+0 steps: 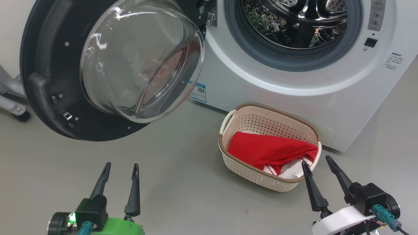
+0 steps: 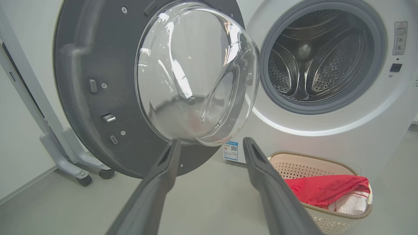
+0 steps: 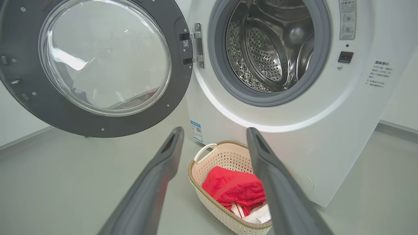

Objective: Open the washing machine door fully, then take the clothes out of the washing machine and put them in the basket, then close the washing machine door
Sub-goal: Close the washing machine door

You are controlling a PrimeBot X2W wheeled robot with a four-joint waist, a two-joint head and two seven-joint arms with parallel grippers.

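Washing machine door (image 1: 42,81) hangs open just ahead-left of my left gripper (image 1: 121,164), farther from right gripper (image 1: 315,160); both spread, empty.

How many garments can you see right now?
2, it seems: a red garment on top in the basket, a white striped garment beneath it. Others may be hidden below.

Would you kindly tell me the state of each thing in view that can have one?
door: wide open, swung left.
washer: drum looks empty.
basket: upright on the floor, holding the clothes.
clothes: heaped in the basket.
left gripper: open, empty.
right gripper: open, empty.
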